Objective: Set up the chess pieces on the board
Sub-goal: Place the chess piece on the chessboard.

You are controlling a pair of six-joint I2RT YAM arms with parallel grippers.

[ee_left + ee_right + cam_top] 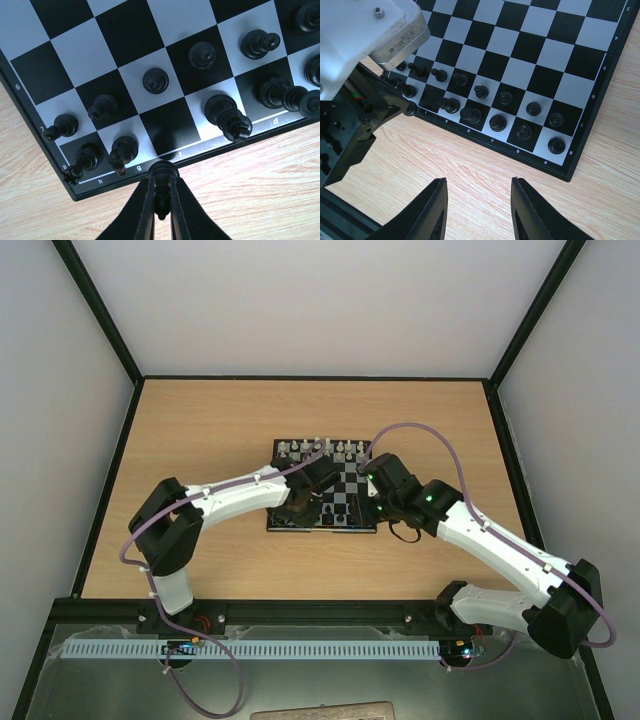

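The board (125, 35) lies on the wooden table, and its near two rows hold black chess pieces (155, 80). My left gripper (163, 184) is shut on one small black piece (164, 172). It holds that piece just off the board's near border, by the letter f. The black corner-row square (167, 125) in front of it is bare. In the right wrist view the same held piece (410, 108) shows at the board's edge (572, 167). My right gripper (478, 182) is open above bare wood near the board, with nothing between its fingers.
White pieces (320, 448) line the board's far edge. The left arm's white housing (365, 35) fills the upper left of the right wrist view. A black frame rims the wooden table (200, 430).
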